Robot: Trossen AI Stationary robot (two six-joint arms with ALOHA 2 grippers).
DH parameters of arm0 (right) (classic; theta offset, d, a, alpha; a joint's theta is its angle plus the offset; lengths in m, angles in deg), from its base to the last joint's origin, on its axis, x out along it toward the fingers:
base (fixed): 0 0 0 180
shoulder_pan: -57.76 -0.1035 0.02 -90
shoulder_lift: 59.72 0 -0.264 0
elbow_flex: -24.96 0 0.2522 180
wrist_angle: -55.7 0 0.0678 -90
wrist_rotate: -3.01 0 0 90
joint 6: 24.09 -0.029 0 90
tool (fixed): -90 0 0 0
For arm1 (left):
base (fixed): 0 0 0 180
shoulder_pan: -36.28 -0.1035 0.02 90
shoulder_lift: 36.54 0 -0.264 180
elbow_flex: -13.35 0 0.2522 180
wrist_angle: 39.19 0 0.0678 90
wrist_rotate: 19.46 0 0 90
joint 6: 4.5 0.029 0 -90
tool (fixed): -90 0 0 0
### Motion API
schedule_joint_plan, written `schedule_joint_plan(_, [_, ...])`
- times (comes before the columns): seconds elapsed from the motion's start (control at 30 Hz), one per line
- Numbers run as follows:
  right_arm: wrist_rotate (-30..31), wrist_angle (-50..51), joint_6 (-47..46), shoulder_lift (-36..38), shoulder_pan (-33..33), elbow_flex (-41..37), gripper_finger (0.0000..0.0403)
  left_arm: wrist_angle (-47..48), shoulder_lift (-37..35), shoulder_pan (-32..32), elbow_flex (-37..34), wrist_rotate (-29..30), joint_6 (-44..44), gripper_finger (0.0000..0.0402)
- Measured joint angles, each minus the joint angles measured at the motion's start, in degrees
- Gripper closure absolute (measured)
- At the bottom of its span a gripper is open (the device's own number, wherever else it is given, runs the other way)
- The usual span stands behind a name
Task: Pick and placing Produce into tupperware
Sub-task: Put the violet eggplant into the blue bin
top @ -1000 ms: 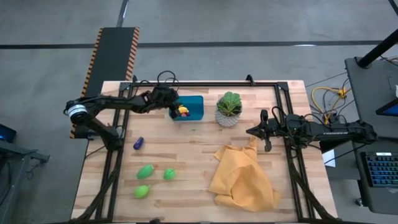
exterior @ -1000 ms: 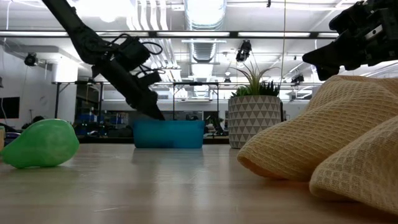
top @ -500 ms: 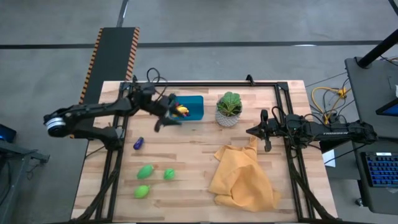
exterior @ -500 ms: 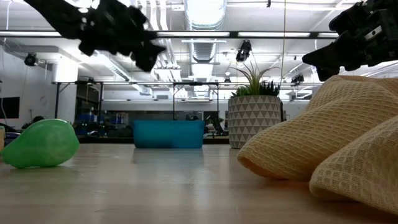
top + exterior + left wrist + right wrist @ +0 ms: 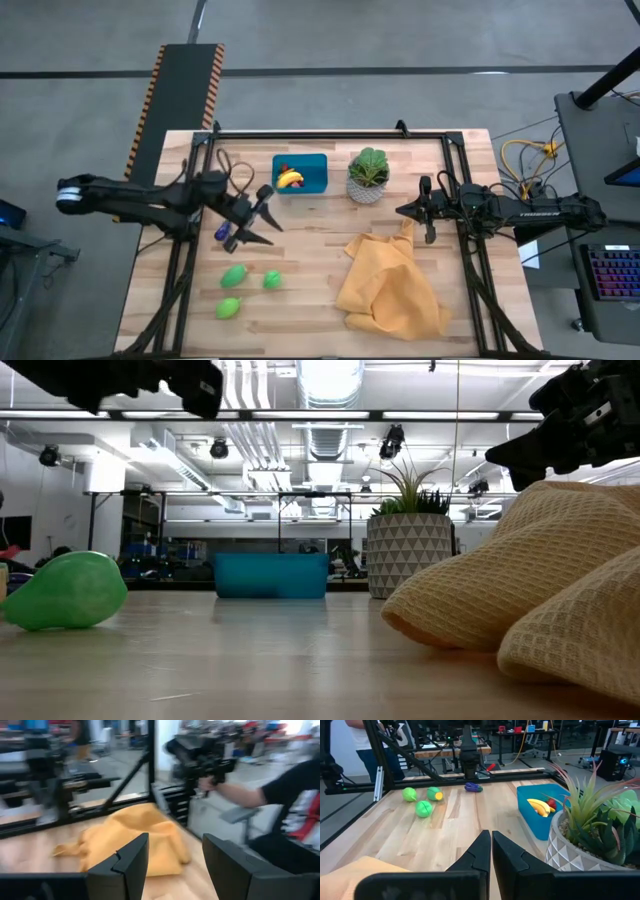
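the small teal-blue rectangular plastic tupperware [image 5: 301, 174] at the bench's far side already holds a yellow toy banana [image 5: 290, 179]. the left hand [image 5: 262, 212], open and empty, hovers beside the purple piece [image 5: 222, 230]; three green pieces [image 5: 244, 287] remain. the right hand [image 5: 428, 211] waits shut, empty.

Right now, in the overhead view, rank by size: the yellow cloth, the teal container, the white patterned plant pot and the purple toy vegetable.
1. Crumpled yellow cloth
2. Teal rectangular plastic container
3. White patterned plant pot, slightly smaller, half hidden by its leaves, so unsure
4. Small purple toy vegetable

No text, label or number can be read anywhere.
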Motion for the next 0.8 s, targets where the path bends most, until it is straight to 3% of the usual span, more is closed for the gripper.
schedule_joint_plan(0.2, [0.02, 0.00, 0.00, 0.00, 0.00, 0.00, 0.0394, 10.39, -5.83, 8.76, -0.65, 31.39, 1.71, 0.0231])
schedule_joint_plan(0.3, [0.02, 0.00, 0.00, -0.02, 0.00, 0.00, 0.0394, 13.62, -8.65, 11.15, -0.65, 41.51, 1.28, 0.0231])
schedule_joint_plan(0.57, [0.02, 0.00, 0.00, -0.01, 0.00, 0.00, 0.0394, 32.89, -15.10, 12.52, 0.56, 57.48, -8.04, 0.0231])
schedule_joint_plan(0.8, [0.03, 0.00, 0.00, -0.01, -0.01, 0.00, 0.0394, 52.45, -15.68, 12.51, 4.33, 59.48, -25.87, 0.0231])
